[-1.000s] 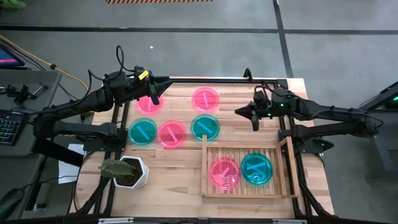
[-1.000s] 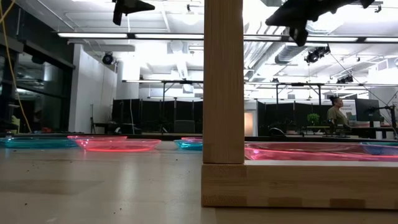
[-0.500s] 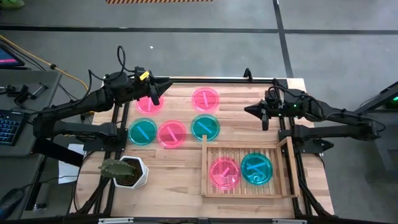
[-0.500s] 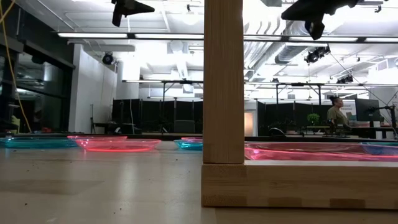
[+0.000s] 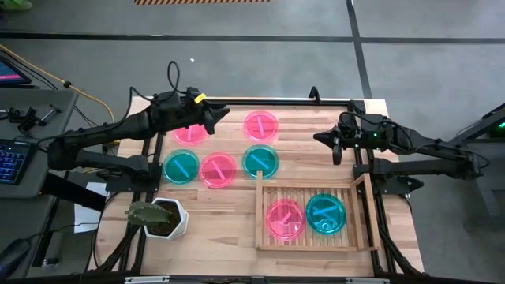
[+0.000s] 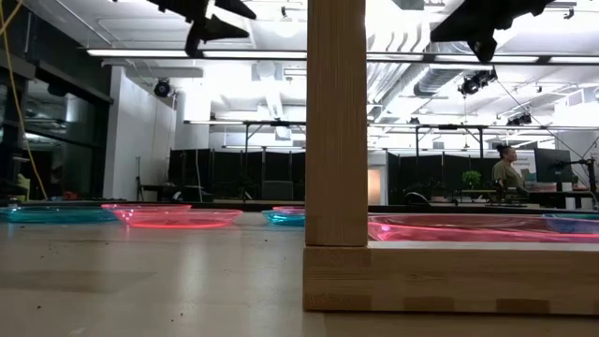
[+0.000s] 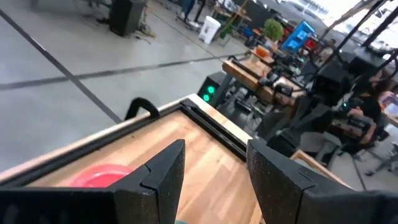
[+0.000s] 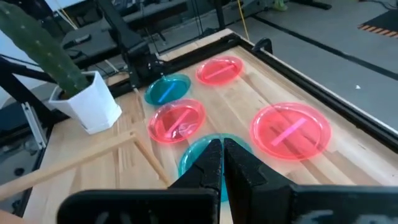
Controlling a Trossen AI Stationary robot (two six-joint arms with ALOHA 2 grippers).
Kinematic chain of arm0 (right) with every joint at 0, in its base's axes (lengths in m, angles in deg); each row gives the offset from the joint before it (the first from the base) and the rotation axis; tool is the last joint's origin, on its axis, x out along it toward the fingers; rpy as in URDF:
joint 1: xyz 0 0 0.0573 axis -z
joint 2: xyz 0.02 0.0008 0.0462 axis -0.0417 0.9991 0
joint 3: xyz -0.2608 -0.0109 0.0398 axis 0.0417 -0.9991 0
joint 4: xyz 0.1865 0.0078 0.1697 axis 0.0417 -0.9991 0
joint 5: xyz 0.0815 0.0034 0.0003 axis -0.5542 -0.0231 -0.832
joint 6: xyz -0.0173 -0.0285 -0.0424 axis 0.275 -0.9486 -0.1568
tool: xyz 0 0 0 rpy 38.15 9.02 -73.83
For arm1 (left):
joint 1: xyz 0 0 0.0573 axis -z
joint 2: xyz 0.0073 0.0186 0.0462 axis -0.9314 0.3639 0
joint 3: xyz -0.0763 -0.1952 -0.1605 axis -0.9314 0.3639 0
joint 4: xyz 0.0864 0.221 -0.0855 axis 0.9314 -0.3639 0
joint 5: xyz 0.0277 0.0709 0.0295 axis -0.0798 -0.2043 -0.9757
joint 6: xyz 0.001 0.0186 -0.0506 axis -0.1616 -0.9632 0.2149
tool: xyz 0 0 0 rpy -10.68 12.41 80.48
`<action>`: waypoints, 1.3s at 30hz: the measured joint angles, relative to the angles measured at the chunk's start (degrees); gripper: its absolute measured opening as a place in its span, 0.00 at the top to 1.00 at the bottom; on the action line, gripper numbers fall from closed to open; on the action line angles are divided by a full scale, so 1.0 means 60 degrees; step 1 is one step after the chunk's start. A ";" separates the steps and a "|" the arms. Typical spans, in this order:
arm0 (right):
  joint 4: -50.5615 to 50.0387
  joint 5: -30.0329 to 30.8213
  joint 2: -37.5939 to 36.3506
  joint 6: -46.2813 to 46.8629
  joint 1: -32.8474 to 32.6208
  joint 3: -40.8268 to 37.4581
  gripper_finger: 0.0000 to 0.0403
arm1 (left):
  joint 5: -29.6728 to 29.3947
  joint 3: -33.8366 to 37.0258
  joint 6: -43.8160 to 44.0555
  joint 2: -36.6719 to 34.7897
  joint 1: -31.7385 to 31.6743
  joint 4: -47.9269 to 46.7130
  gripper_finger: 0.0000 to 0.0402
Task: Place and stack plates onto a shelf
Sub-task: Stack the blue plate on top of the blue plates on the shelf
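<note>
Left gripper (image 5: 218,116) hovers, jaws spread, between two round translucent pink plates (image 5: 260,125), evidently selecting one. Right gripper (image 5: 323,139) waits aside, jaws pressed together.

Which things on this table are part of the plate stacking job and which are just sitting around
Job:
pink plates
teal plates
shelf
left gripper, right gripper

Lying about:
plant pot
keyboard
</note>
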 joint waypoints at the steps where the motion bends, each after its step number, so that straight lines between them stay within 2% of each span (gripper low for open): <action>1: 0.0001 0.0004 -0.0050 -0.0008 0.0000 0.0000 1.00 | 0.0085 0.0000 0.0039 0.0083 0.0001 0.0042 0.60; 5: 0.0006 0.0348 -0.0171 -0.0010 0.0000 0.0000 1.00 | 0.0560 0.0000 -0.0003 0.0209 0.0001 0.0402 0.60; 9: -0.0086 0.0889 -0.0138 -0.0002 0.0000 0.0000 1.00 | 0.0614 0.0000 -0.0824 0.0208 -0.0003 0.0695 0.60; 15: -0.0250 0.1067 0.0207 0.0223 0.0000 0.0000 1.00 | 0.0713 0.0000 -0.1792 0.0212 -0.0003 0.0405 0.60; 17: -0.0201 0.1063 0.0347 0.0307 0.0000 0.0000 1.00 | 0.1112 -0.0067 -0.1886 0.0215 -0.0011 0.0045 0.60; 20: -0.0182 0.1038 0.0531 0.0685 0.0000 0.0000 1.00 | 0.1859 -0.0886 -0.2187 0.0384 -0.0233 -0.1858 0.60; 22: -0.0188 0.1032 0.0654 0.0970 0.0000 0.0000 1.00 | 0.2110 -0.1672 -0.2798 0.0813 -0.0506 -0.3810 0.60; 27: -0.0042 0.1034 0.0994 0.1280 0.0000 0.0000 1.00 | 0.2270 -0.3327 -0.3729 0.2718 -0.1453 -0.8308 0.60; 30: -0.0025 0.1032 0.1220 0.1373 0.0000 0.0000 1.00 | 0.2586 -0.3619 -0.4371 0.4053 -0.1895 -1.0738 0.60; 35: -0.0033 0.0930 0.1586 0.1656 -0.0028 0.0000 1.00 | 0.2530 -0.3646 -0.6397 0.5972 -0.1974 -1.2609 0.60; 39: -0.0042 0.0421 0.1777 0.1765 -0.0036 0.0000 1.00 | 0.1493 -0.3654 -0.7672 0.7229 -0.1837 -1.2585 0.60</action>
